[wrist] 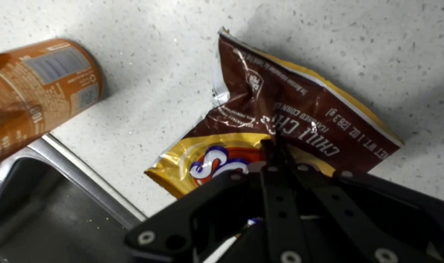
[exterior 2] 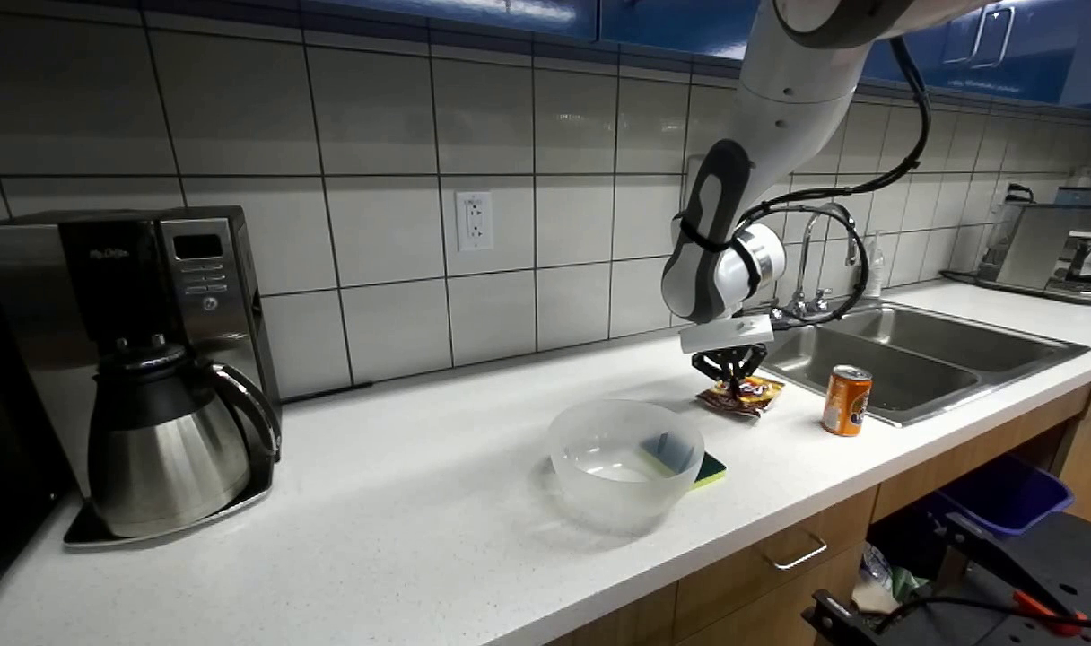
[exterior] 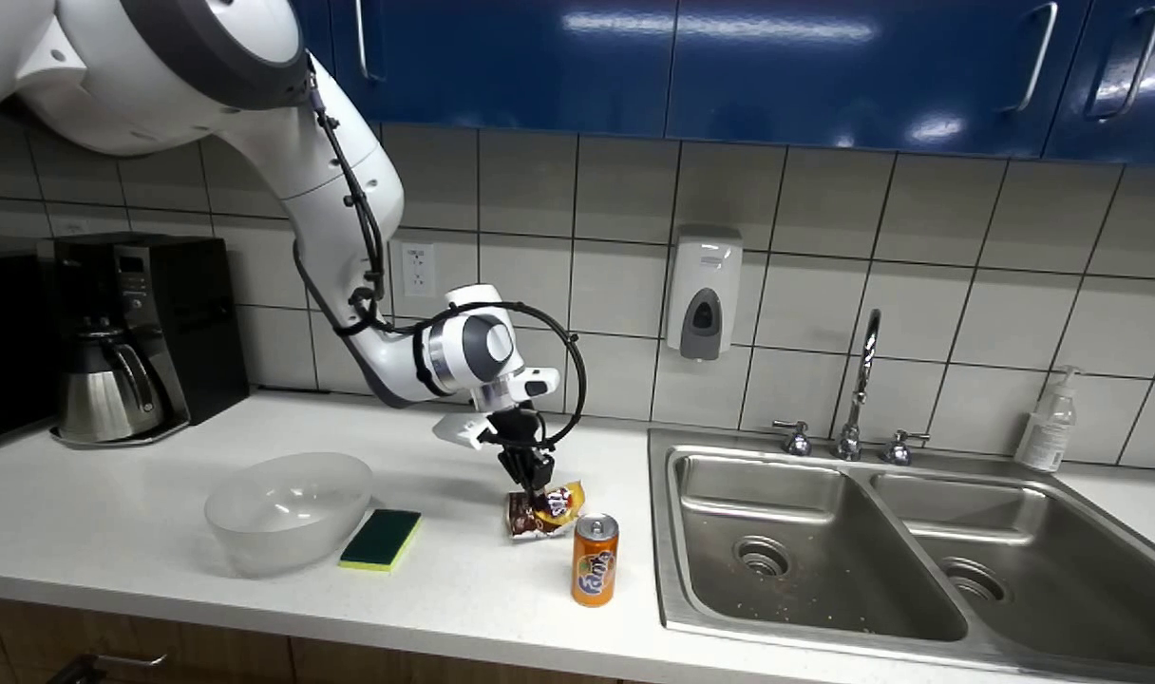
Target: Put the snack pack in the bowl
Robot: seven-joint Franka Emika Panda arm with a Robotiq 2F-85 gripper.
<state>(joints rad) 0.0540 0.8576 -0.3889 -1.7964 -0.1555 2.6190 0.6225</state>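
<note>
The snack pack, dark brown with yellow-orange print, is at the counter surface in both exterior views (exterior: pixel 566 505) (exterior 2: pixel 759 391). I cannot tell whether it is slightly raised. In the wrist view the snack pack (wrist: pixel 302 117) is creased where my fingers meet. My gripper (wrist: pixel 276 148) points down, its fingertips close together and shut on the middle of the pack. The gripper also shows in both exterior views (exterior: pixel 537 498) (exterior 2: pixel 734 388). The translucent whitish bowl stands apart from the pack in both exterior views (exterior: pixel 278 546) (exterior 2: pixel 613 502); no contents show. The wrist view does not show the bowl.
An orange drink can (exterior: pixel 595 560) stands upright close to the pack. A green-and-yellow sponge (exterior: pixel 381 539) lies beside the bowl, between bowl and pack. The steel sink (exterior: pixel 668 532) is past the can. A coffee maker (exterior 2: pixel 178 377) stands at the far end.
</note>
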